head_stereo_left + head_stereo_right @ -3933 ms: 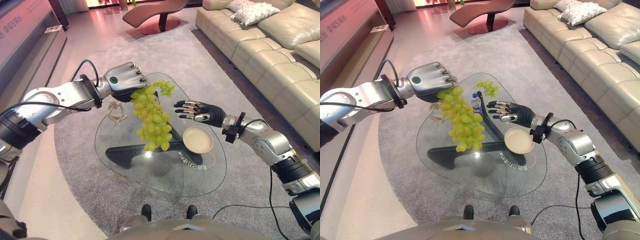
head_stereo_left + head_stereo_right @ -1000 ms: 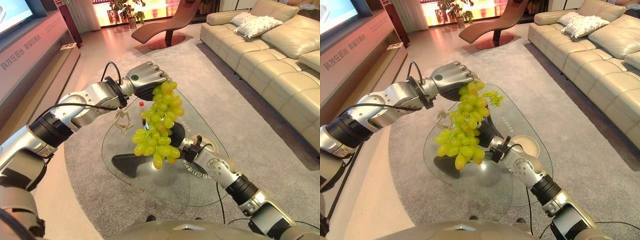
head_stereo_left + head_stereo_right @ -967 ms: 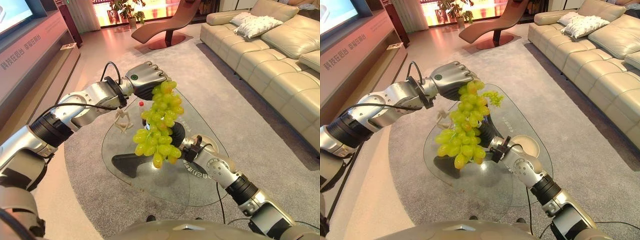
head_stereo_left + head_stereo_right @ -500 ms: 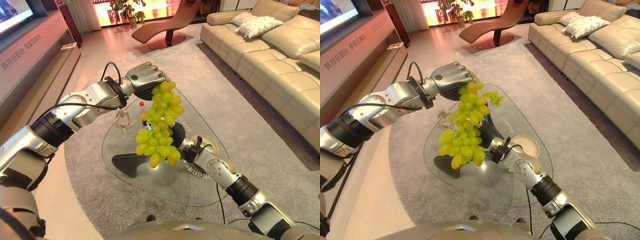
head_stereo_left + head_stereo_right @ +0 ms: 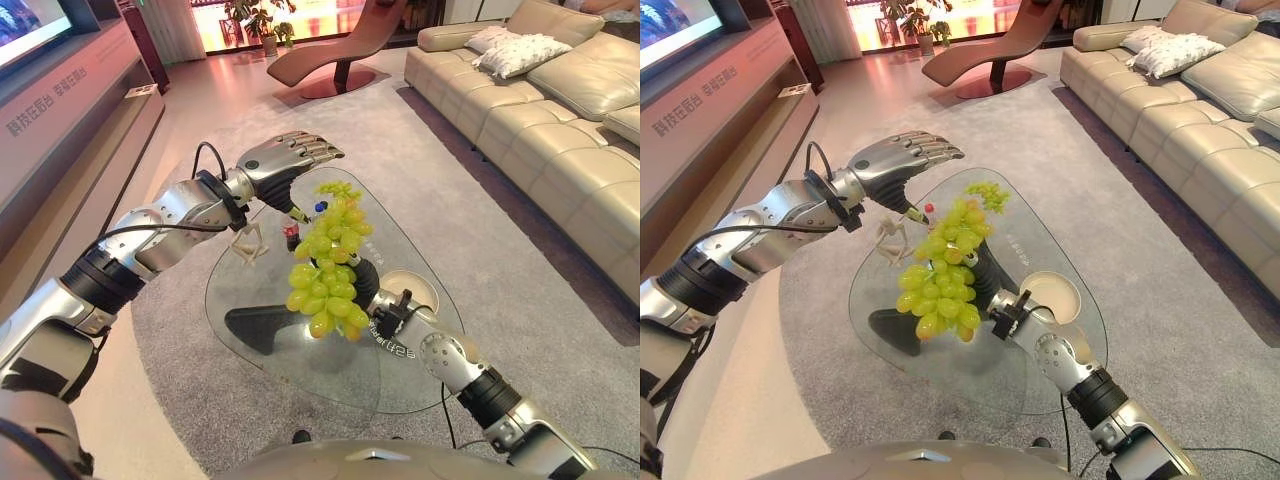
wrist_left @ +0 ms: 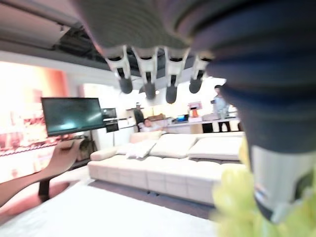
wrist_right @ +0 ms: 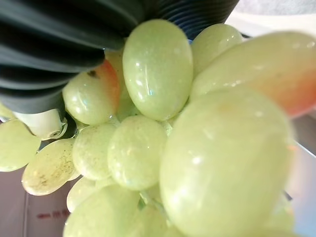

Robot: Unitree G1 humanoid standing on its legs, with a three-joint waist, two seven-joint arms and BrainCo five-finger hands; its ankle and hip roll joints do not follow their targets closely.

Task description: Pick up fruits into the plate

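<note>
Left of one plate (image 5: 1068,290), one grape bunch (image 5: 328,270).

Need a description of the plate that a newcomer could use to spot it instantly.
Start at the glass coffee table on the grey rug in front of the beige sofa. On the sofa side of the tabletop, past the big hanging bunch of green grapes, sits the plate. It is a round cream dish, empty, the only pale disc there.

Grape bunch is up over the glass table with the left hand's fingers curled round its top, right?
No: the left eye view shows the left hand open, fingers straight, apart from the grape bunch, which is indeed up over the glass table.
</note>
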